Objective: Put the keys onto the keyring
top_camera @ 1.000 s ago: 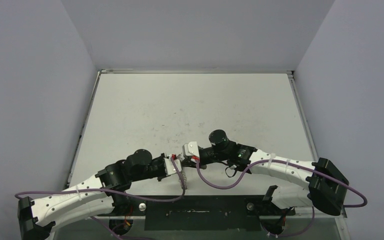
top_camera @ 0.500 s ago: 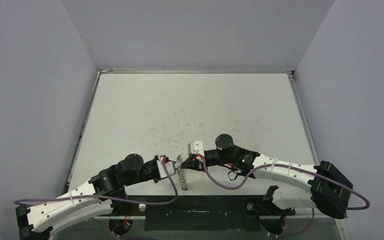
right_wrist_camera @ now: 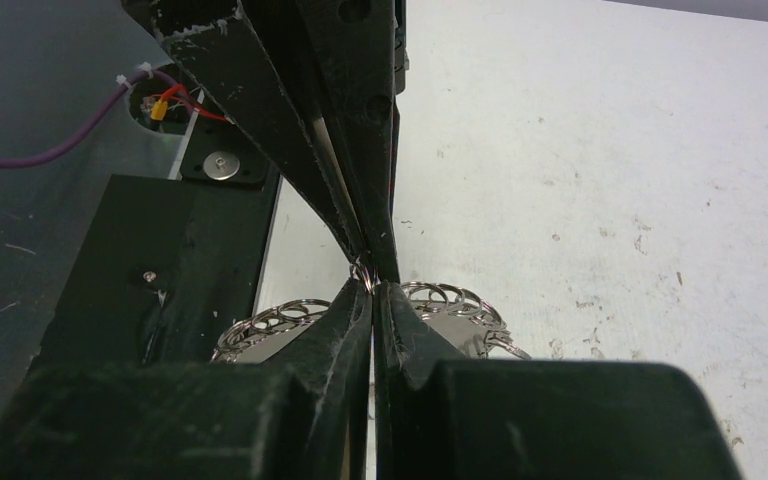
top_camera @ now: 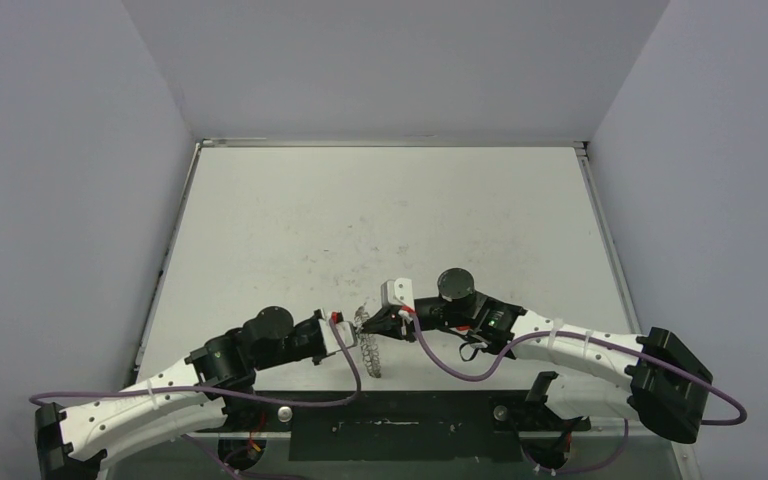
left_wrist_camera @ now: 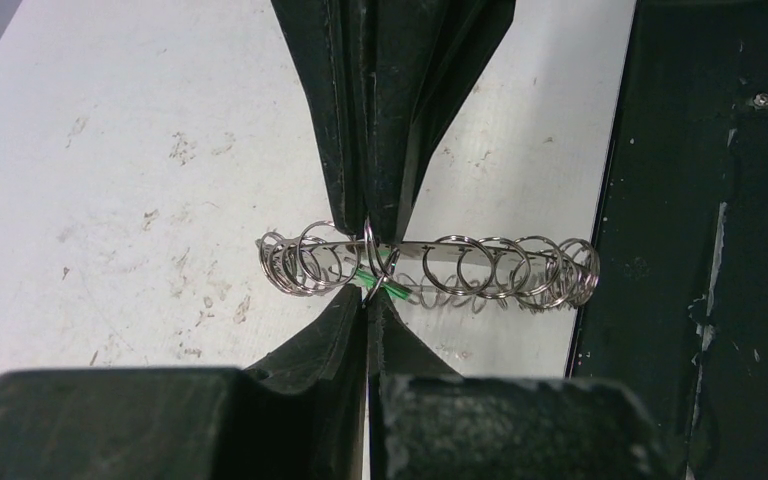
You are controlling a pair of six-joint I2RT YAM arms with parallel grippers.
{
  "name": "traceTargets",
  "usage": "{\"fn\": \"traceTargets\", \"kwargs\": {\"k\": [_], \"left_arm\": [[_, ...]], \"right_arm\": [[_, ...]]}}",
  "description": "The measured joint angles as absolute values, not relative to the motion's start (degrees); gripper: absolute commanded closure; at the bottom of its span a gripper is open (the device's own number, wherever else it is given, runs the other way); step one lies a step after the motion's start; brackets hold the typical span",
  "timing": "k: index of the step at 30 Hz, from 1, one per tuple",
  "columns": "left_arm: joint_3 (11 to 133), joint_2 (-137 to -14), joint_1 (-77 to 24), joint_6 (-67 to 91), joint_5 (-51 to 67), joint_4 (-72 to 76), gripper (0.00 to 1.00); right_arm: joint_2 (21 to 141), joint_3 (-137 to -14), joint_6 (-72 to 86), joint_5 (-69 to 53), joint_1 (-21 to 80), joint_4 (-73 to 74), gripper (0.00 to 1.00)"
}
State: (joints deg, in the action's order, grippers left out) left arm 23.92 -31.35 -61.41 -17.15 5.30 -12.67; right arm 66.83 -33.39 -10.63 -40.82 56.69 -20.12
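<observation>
The keyring (top_camera: pixel 368 350) is held up on edge above the table's near edge, between both grippers. In the left wrist view it shows edge-on as a row of wire loops (left_wrist_camera: pixel 480 265). My left gripper (left_wrist_camera: pixel 367 297) is shut, its tips pinching a wire loop at the ring's rim. A green-tagged key (left_wrist_camera: pixel 380 284) lies right at that pinch; I cannot tell if the key itself is gripped. My right gripper (right_wrist_camera: pixel 372 285) is shut on the keyring (right_wrist_camera: pixel 280 318) from the opposite side, tip to tip with the left fingers (right_wrist_camera: pixel 300 110).
A black base plate (top_camera: pixel 410 425) runs along the near edge, just under the keyring (left_wrist_camera: pixel 700 250). Purple cables (top_camera: pixel 450 365) loop off both wrists. Grey walls close in the stained white table (top_camera: pixel 380 220) on three sides.
The left jaws opened briefly and shut again on the ring's rim. The right wrist rose slightly.
</observation>
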Motion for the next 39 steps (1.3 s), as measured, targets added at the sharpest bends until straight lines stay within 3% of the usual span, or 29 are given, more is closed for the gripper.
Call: {"fn": "traceTargets", "kwargs": {"k": [38,39], "left_arm": [[22.7,-31.8,-61.4,-17.1,3.2,-8.9,1.0],[22.7,-31.8,-61.4,-17.1,3.2,-8.9,0.96]], "right_arm": [[66.8,-28.6,0.1,-38.2,56.6,-33.8,1.0],[66.8,-28.6,0.0,-38.2,56.6,-33.7,1.0]]}}
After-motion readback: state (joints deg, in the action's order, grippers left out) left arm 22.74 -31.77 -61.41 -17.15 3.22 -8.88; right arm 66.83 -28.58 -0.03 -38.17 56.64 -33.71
